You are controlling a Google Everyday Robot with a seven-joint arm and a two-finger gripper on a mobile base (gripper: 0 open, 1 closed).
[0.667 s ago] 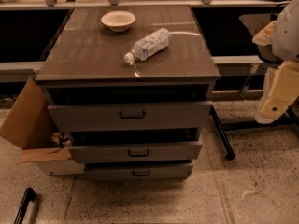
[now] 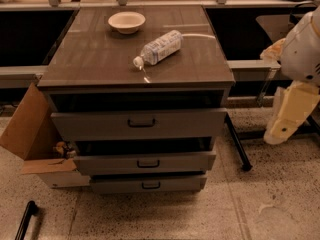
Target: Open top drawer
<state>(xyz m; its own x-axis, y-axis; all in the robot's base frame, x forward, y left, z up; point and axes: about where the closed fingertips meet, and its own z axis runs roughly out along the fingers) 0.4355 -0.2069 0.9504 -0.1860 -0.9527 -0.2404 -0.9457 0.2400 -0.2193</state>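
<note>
Speckled floor (image 2: 280, 204), brown cabinet top (image 2: 95, 54) — top drawer (image 2: 95, 125) ajar; gripper (image 2: 287, 119) right, state unclear.

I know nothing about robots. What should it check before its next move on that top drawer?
1. How far out the top drawer is: its front stands forward with a dark gap above it. Partly out, ok.
2. Handle free: nothing in front of it. Ok.
3. Gripper at the handle: it hangs off to the right of the cabinet, touching nothing. Not ok.
4. Bottle safe: it lies on its side on the cabinet top, back from the front edge. Ok.
5. Cardboard box out of the way: it sits to the left, not in front of the drawer. Ok.
</note>
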